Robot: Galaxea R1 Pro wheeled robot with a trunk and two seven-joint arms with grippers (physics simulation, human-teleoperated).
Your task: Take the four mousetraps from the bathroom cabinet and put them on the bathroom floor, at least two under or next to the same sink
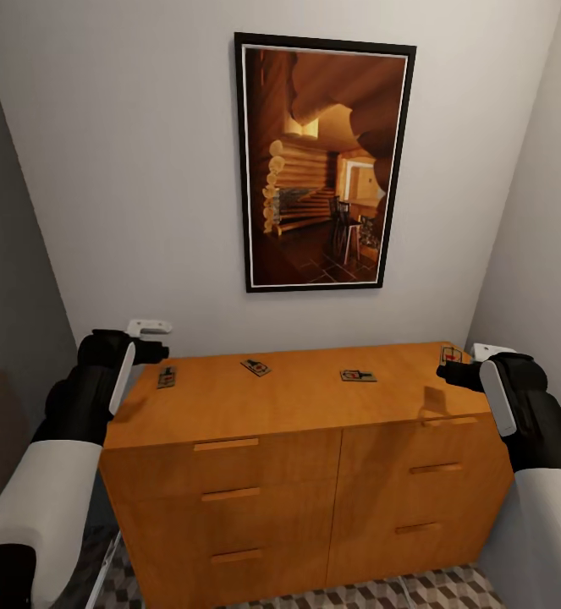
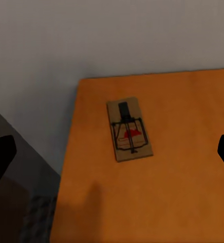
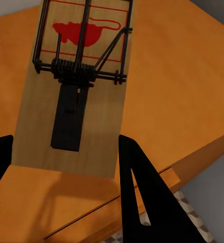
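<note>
- The cabinet [image 1: 305, 448] stood against the back wall in a narrow alcove, walls close on both sides, with a framed picture [image 1: 324, 162] hanging above it.
- Three traps lay flat on its top: one near the left end [image 1: 167, 377] and two well apart toward the middle [image 1: 255, 367] [image 1: 358, 375]; a fourth was held above the right end by the right gripper [image 1: 451, 375].
- The left gripper [image 1: 151, 351] hovered over the left edge; its wrist camera showed that trap [image 2: 129, 130] just in from the edge, the fingers [image 2: 0, 157] spread wide and off it.
- The right wrist camera showed the fourth trap [image 3: 75, 86] cut off at the frame's edge, dark fingers [image 3: 142, 195] closed on both sides of its near end.
- A strip of cube-patterned floor [image 1: 449, 588] showed below the cabinet.
- A white object [image 1: 149, 326] behind the left arm was hard to make out.
</note>
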